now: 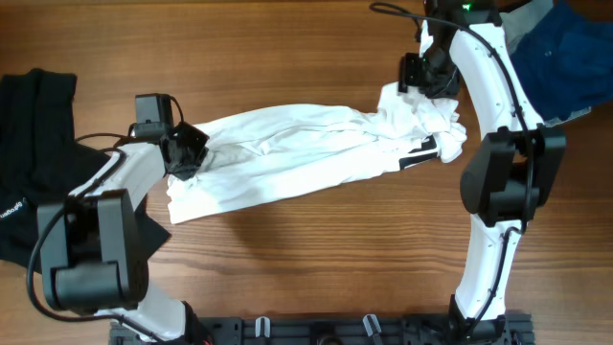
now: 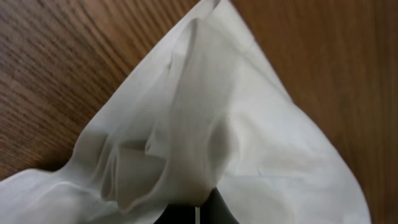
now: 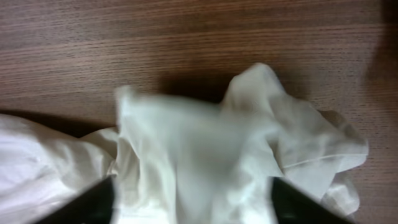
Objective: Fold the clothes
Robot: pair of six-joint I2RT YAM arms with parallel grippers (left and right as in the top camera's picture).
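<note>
A white T-shirt point(image 1: 297, 153) lies stretched and bunched across the middle of the wooden table, with small black marks near its right end. My left gripper point(image 1: 184, 153) is shut on the shirt's left end; in the left wrist view the white cloth point(image 2: 205, 124) rises from the closed fingers point(image 2: 198, 214). My right gripper point(image 1: 426, 72) is at the shirt's crumpled right end. In the right wrist view its fingers point(image 3: 189, 199) stand wide apart over the white cloth point(image 3: 205, 149).
A black garment point(image 1: 34, 163) lies at the left edge of the table. A dark blue garment point(image 1: 565, 57) lies at the far right corner, with a pale grey-blue piece beside it. A black rail runs along the front edge.
</note>
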